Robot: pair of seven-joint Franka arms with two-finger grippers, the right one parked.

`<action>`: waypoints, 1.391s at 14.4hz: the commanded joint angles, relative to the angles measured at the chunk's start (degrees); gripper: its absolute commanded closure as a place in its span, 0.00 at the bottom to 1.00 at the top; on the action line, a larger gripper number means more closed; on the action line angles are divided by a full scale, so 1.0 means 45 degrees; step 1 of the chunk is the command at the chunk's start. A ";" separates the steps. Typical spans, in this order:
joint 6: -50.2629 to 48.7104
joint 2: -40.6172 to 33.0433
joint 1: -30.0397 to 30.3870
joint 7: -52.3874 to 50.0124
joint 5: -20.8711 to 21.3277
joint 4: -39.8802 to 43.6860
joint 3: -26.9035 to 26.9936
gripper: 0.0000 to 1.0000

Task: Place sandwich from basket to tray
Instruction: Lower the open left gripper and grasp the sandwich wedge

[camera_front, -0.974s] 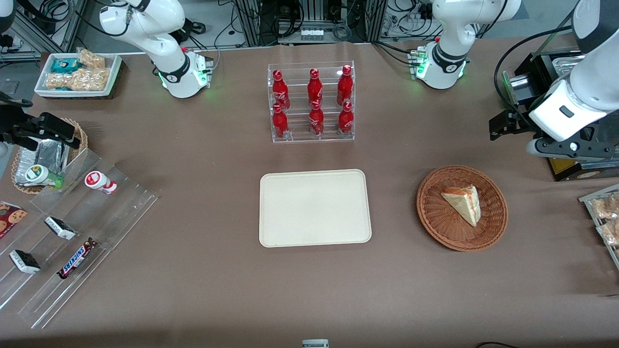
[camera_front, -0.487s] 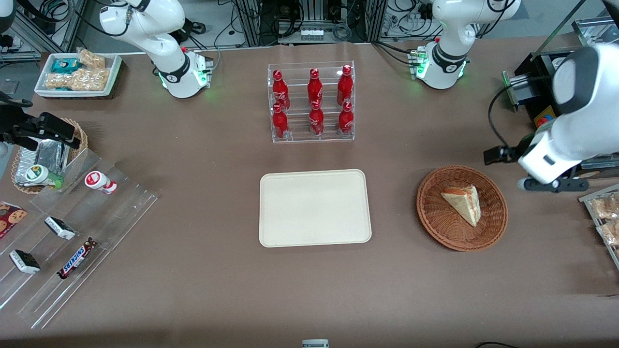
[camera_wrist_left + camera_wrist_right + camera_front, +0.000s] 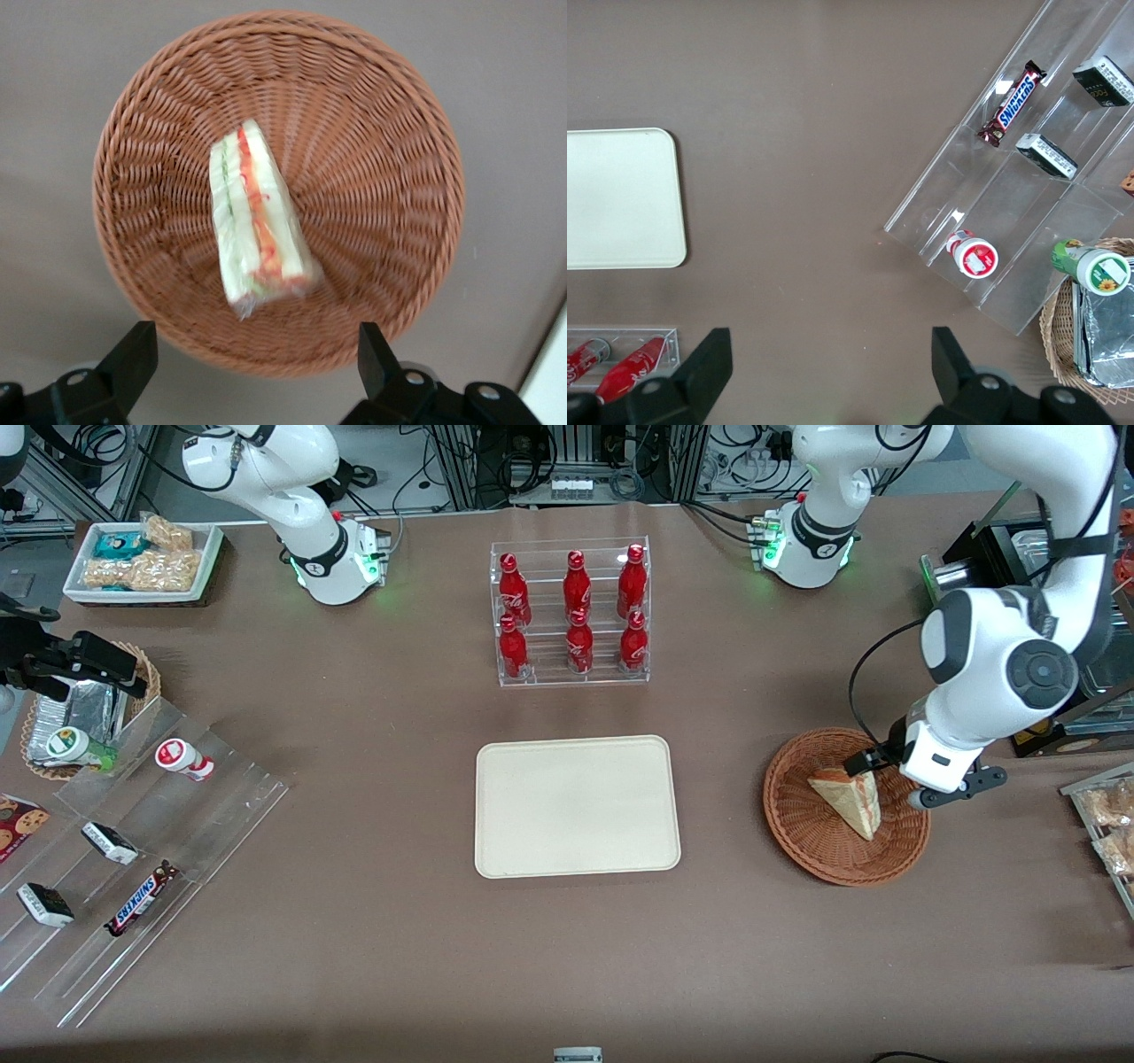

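While the hand hangs with its fingers spread above the wicker basket, it is best lowered squarely so the sandwich wedge is straddled across its bread faces. The sandwich lies in the basket, untouched, below the hand; the cream tray sits well apart on the tabletop.

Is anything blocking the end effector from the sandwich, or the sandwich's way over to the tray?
Nothing visible. The end effector hovers open above the basket, with the sandwich lying uncovered below it. Only bare table shows between the basket and the tray.
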 commanded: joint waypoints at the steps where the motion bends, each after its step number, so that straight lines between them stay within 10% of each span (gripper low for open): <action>1: 0.1429 0.0271 0.0022 -0.2621 0.0013 -0.0654 0.0101 0.00; 8: 0.3287 0.1657 0.0002 -0.5166 -0.0221 -0.0774 0.0512 0.04; 13: 0.2900 0.1738 -0.0173 -0.6204 -0.0221 -0.0637 0.0415 0.82; 20: -0.0755 0.1835 -0.0193 -0.6009 -0.0202 0.2175 -0.1573 0.87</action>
